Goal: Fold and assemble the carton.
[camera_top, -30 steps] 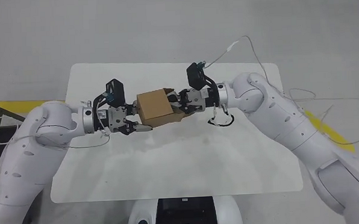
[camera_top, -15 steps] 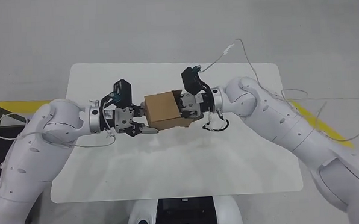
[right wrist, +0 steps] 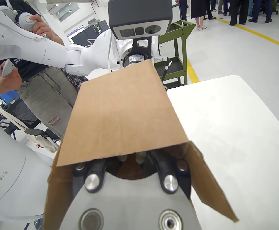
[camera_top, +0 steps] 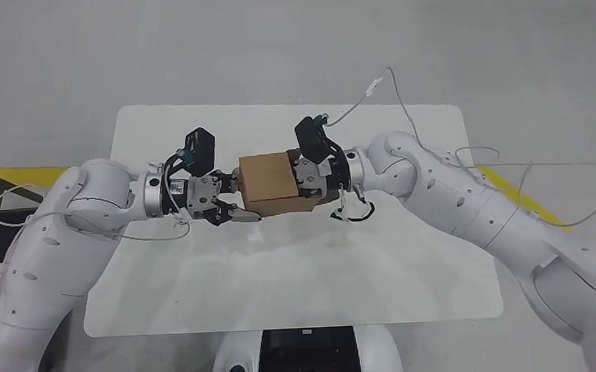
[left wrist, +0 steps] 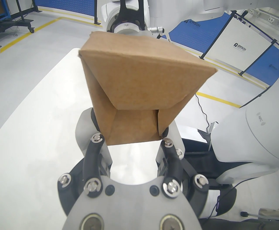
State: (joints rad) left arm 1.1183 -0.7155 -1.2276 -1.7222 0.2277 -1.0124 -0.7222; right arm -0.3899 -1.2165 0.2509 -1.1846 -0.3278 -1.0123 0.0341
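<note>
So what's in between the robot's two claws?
The brown carton. The top view shows it stretching from the left claw straight across to the right claw, with nothing else between them.

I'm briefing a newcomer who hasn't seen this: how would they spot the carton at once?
Find the white table. Over its middle, between the left gripper and the right gripper, is the carton: a plain brown cardboard box, the only brown thing among white arms.

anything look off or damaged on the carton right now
No tear or crush shows. The carton is just unfinished: its end facing the left gripper is folded shut, but flaps splay loose around the right gripper.
</note>
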